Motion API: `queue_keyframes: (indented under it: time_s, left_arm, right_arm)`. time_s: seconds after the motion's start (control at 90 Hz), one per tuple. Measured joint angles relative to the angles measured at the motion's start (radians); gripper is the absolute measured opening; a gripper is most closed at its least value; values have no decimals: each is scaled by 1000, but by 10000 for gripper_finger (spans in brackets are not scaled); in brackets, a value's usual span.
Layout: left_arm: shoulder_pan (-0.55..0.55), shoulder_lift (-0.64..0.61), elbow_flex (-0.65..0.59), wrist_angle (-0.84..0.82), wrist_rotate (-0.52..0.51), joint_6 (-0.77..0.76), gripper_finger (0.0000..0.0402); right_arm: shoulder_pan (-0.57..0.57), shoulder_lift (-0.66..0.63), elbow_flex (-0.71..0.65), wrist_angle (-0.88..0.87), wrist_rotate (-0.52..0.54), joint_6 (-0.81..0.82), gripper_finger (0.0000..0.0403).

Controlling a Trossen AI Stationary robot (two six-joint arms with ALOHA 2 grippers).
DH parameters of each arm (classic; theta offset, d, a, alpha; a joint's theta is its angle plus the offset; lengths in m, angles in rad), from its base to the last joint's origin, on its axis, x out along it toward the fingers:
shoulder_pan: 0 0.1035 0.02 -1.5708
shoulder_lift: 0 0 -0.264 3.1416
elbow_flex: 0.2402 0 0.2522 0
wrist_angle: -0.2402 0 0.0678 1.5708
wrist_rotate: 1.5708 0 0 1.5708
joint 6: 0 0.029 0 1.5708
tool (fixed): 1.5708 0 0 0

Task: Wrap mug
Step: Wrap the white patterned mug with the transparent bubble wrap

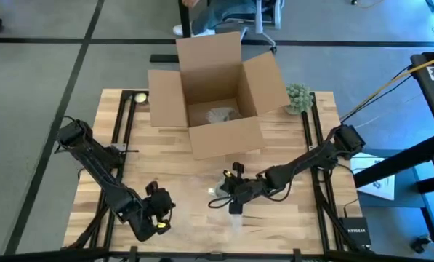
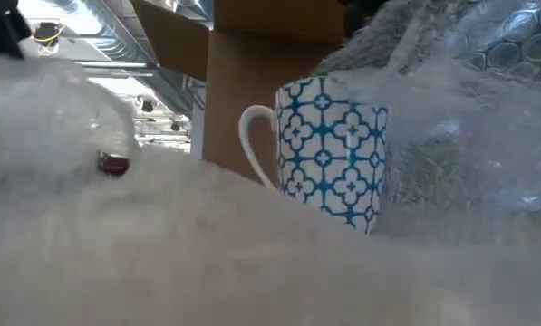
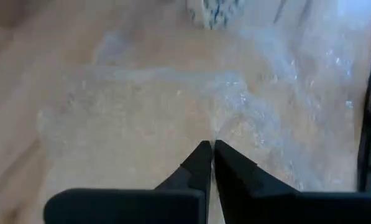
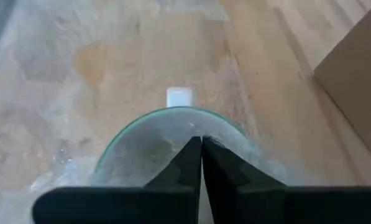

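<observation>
The mug (image 2: 332, 149) is white ceramic printed with a blue lattice of four-petal shapes, with a plain white loop handle on one side. It stands upright on the table's front middle, on a sheet of clear bubble wrap (image 3: 173, 99), whose crinkled, glossy film rises in soft folds beside the mug and fills the foreground of the low view as a pale blur. From the right wrist view the mug shows only as a round rim with a frosted layer of wrap over its mouth (image 4: 173, 134) and the handle jutting out behind it.

The right gripper (image 4: 201, 144) sits directly above the mug's rim, its two dark, wedge-shaped fingers pressed together with film under them; whether they pinch the wrap I cannot tell. The left gripper (image 3: 206, 149) is near the front left of the table, its fingers also together, tips over the edge of the wrap.

The table (image 1: 289, 218) is pale wooden planks with dark rails along both sides. Behind the mug stands an open cardboard box (image 1: 215, 98), matte brown, flaps spread, with something pale and crumpled inside. A small, bushy green plant (image 1: 299, 97) sits just beside its right flap.
</observation>
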State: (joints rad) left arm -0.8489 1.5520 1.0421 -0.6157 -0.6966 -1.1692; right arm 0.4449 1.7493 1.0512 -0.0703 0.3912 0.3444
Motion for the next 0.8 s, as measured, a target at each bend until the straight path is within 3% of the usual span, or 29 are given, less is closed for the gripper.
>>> queue_keyframes:
  time_s: [0.178, 0.333, 0.611, 0.8]
  left_arm:
    - [55, -4, 31, 157, -103, 209, 0]
    - [133, 22, 31, 384, -110, 430, 0]
    - [293, 144, 31, 775, 74, 714, 0]
    - [360, 244, 31, 807, 124, 714, 0]
  right_arm:
    - [0, 0, 0, -11, -29, 13, 1]
    - [0, 0, 0, -55, -72, 15, 1]
    - [0, 0, 1, -58, -87, 16, 1]
    - [0, 0, 1, -55, -87, 15, 1]
